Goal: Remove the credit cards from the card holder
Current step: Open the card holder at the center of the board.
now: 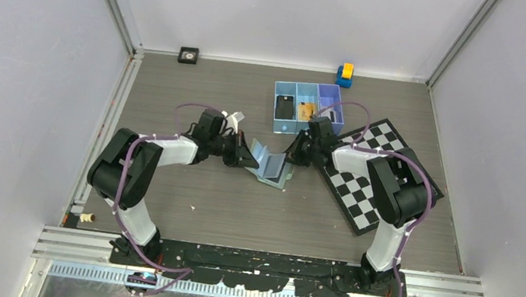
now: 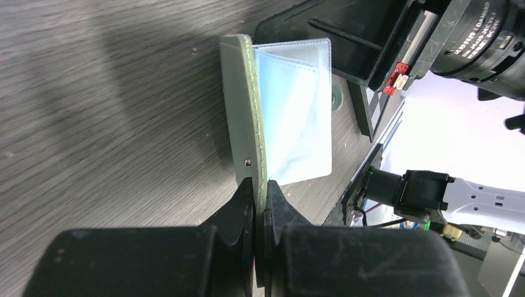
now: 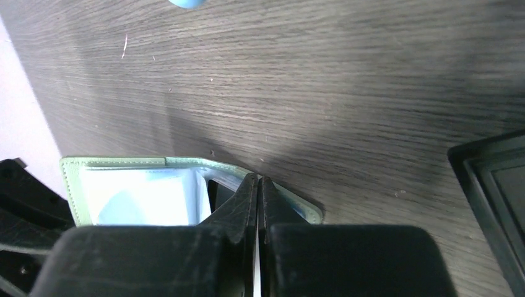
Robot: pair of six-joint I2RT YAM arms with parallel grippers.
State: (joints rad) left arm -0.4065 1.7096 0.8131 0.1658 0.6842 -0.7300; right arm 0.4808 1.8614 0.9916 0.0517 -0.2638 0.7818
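The card holder (image 1: 271, 165) stands opened in a V at the middle of the table, between the two arms, with its pale blue-grey inner faces showing. The left gripper (image 1: 249, 160) pinches the sage-green cover at its left edge; the left wrist view shows the fingers pressed onto that thin edge, with the inner leaves fanning away to the right. The right gripper (image 1: 294, 157) closes on the opposite side. In the right wrist view its fingers are pressed together over the wallet's rim, though I cannot tell whether a card is caught in that pinch as well.

Just beyond the wallet, toward the far side, sits the blue three-compartment tray (image 1: 297, 85). The black card (image 1: 284, 107) lies in its left compartment and the gold-orange card (image 1: 305, 110) in the middle one. The right compartment looks bluish, and I can make out a card in it.

So three cards appear to be out and sorted. A pale grey-white card is visible in the tray's right compartment. It would be hard to pick out against the pale inner faces, but it is already out. The checkered board (image 1: 376, 171) lies to the right under the right arm.
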